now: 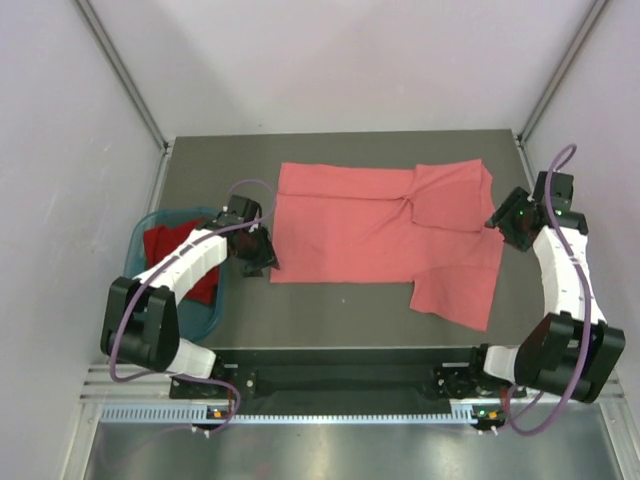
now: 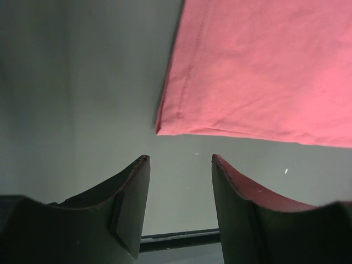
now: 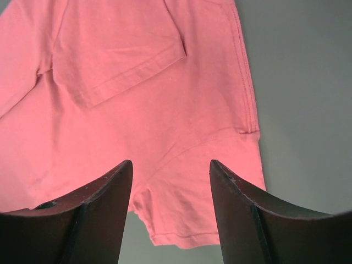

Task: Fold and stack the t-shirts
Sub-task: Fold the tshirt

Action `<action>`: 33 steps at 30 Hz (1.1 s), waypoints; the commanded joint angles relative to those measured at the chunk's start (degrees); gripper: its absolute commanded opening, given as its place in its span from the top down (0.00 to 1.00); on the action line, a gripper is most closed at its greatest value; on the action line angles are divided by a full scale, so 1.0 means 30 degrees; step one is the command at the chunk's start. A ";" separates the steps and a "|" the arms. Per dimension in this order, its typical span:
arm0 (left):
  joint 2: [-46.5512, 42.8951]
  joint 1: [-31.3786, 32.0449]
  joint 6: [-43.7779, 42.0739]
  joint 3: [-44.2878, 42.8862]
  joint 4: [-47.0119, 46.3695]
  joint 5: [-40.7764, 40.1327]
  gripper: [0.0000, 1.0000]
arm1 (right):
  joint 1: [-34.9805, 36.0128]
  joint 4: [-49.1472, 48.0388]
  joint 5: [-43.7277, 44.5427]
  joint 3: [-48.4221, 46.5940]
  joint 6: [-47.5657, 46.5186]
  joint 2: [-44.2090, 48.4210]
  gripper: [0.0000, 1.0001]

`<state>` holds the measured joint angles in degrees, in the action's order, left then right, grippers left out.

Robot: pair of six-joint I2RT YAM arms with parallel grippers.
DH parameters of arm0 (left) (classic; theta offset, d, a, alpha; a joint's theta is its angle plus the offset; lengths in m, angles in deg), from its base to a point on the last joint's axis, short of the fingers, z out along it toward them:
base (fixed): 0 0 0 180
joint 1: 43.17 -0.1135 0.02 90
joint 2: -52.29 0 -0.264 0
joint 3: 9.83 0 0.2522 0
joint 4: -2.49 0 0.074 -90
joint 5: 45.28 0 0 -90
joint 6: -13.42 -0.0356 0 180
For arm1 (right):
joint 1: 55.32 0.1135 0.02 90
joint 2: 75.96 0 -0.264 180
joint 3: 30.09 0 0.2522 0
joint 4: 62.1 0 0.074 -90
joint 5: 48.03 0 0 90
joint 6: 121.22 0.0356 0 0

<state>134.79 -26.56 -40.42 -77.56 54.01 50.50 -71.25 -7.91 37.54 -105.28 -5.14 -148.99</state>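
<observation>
Beside the pink t-shirt [image 1: 370, 225], left hand [image 1: 264, 265] and right hand [image 1: 494, 222] gape.

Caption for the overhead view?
Left gripper and right gripper flank a pink t-shirt on the table; red t-shirt in basket.

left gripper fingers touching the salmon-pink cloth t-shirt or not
Apart. In the left wrist view the left gripper is open, and bare grey table shows between its fingers and the corner of the light salmon-pink cloth t-shirt.

spread t-shirt [image 1: 370, 225] lies on table [image 1: 330, 320], second t-shirt [image 1: 160, 245] in basket [image 1: 170, 214] to its left.
</observation>
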 commanded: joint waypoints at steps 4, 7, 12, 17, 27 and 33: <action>0.1471 0.0033 0.0893 -0.0290 0.0216 -0.0640 0.47 | -0.1072 -0.0057 -0.0424 0.1431 -0.0434 0.2955 0.41; 0.1738 0.0033 0.1449 0.0295 -0.0543 -0.0024 0.48 | -0.2218 -0.0115 -0.0810 0.2486 -0.0375 0.3193 0.40; 0.1709 0.0033 0.1657 0.0882 -0.0897 0.0036 0.49 | -0.3041 -0.0349 -0.0575 0.3425 -0.0434 0.3193 0.40; 0.1796 -0.0084 0.1715 0.1380 -0.0984 -0.0053 0.50 | -0.3832 -0.0087 0.0068 0.3747 -0.0726 0.3046 0.41; 0.3815 -0.0377 0.1804 0.1000 -0.2185 0.0972 0.61 | -0.5413 0.0324 0.0305 0.4362 -0.1780 0.2577 0.40; 0.3820 -0.0553 0.1628 0.1410 -0.2683 0.1266 0.83 | -0.5767 0.0089 -0.0076 0.5506 -0.2192 0.2607 0.39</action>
<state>144.96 -27.88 -34.82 -74.46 49.13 54.94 -87.84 -6.93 38.26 -88.69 -10.27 -141.30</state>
